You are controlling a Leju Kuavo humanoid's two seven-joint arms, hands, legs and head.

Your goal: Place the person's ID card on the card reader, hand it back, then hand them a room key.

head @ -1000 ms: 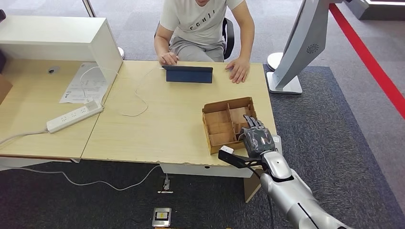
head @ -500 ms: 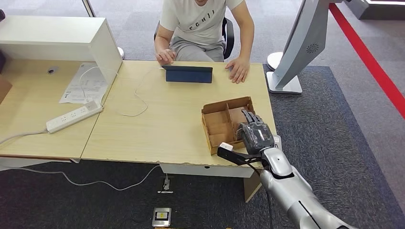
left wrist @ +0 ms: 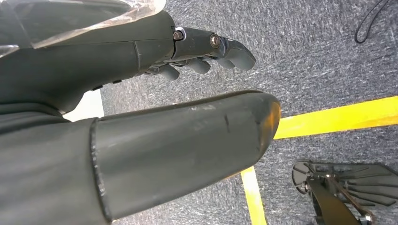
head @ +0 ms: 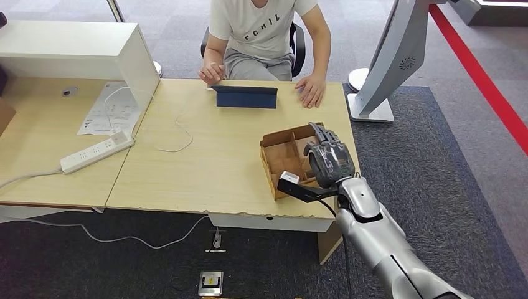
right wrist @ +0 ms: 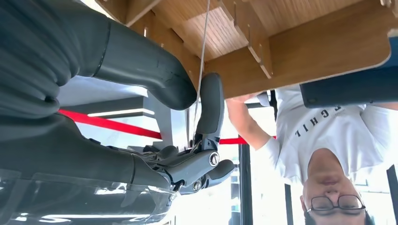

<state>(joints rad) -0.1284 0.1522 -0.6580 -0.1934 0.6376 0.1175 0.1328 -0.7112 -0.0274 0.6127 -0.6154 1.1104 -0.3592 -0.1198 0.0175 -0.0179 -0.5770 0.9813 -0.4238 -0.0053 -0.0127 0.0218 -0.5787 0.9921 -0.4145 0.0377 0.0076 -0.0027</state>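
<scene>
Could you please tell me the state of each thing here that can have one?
right hand: raised over the box, pinching a thin card
left hand: hanging over the floor, holding nothing
wooden box: open-topped, on the table's near right corner
dark tablet: propped upright before the person
person's hand: flat on the table

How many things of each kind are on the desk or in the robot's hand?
Box: 1
Tablet: 1
Power strip: 1
Paper: 1
Cable: 1
White shelf: 1
Card, pinched in the right hand: 1
Total: 7
</scene>
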